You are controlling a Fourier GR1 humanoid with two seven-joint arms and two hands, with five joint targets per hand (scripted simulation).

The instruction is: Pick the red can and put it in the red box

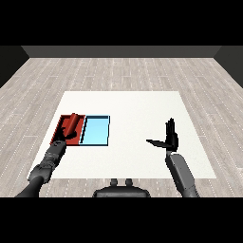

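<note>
The red can [74, 122] is over the red tray [62, 124] at the table's left, tilted, with its top reaching just past the tray's far rim. My left hand [66, 136] is over the near part of the red tray with its fingers curled round the can's lower end. I cannot tell whether the can touches the tray floor. My right hand [170, 138] hovers over the table's right side, fingers straight up and thumb stretched out to the left, holding nothing.
A light blue tray [96, 131] lies right beside the red tray, touching its right side. The white table [133, 109] stretches between the trays and my right hand. Its near edge passes beneath both forearms.
</note>
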